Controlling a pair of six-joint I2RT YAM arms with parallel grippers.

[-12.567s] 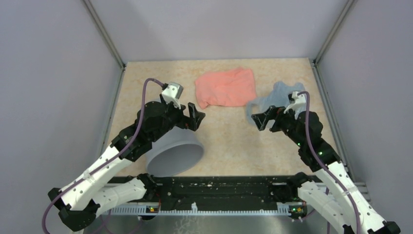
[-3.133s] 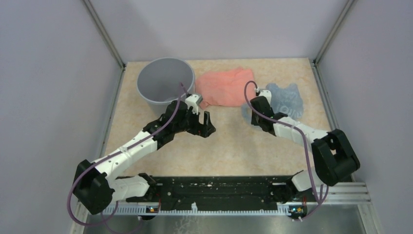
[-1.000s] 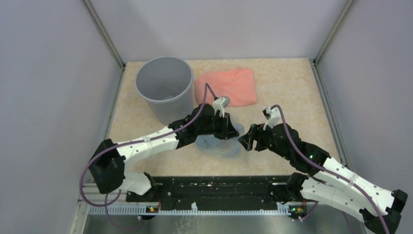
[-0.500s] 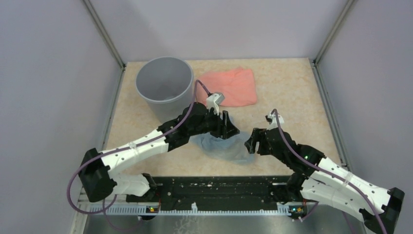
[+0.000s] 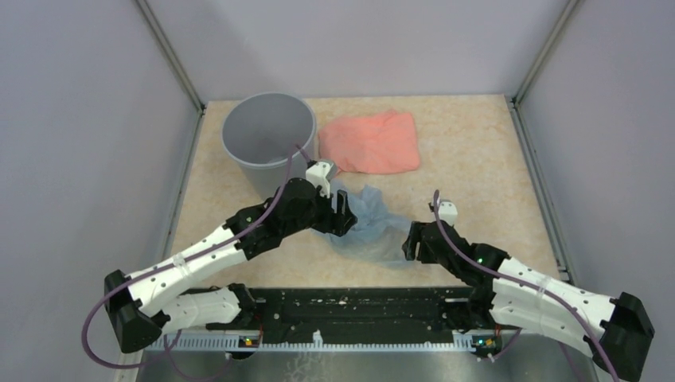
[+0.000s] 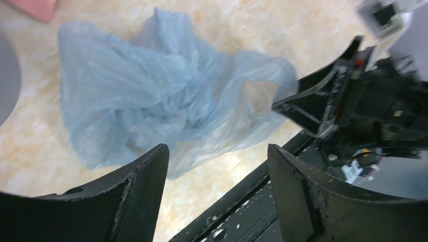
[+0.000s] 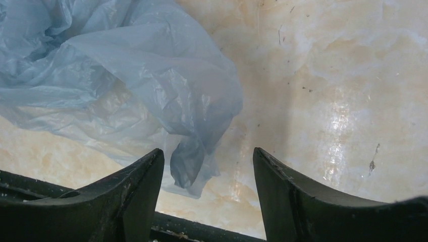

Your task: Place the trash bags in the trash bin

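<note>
The pale-blue trash bag (image 5: 372,227) lies crumpled on the table near the front middle. It also shows in the left wrist view (image 6: 151,101) and the right wrist view (image 7: 126,75). The grey trash bin (image 5: 269,139) stands upright at the back left. My left gripper (image 5: 344,219) is open and empty at the bag's left edge; its wrist view (image 6: 217,166) shows the bag beyond the jaws. My right gripper (image 5: 410,239) is open and empty at the bag's right edge; a fold of the bag hangs between its jaws (image 7: 208,166) without being pinched.
A salmon-pink folded cloth (image 5: 370,142) lies at the back, right of the bin. The black base rail (image 5: 358,306) runs along the table's front edge just below the bag. Metal frame posts and grey walls close in both sides.
My left gripper has drawn back to the left off the bag. My right gripper has slid down toward the front edge. The bag lies about as before.
</note>
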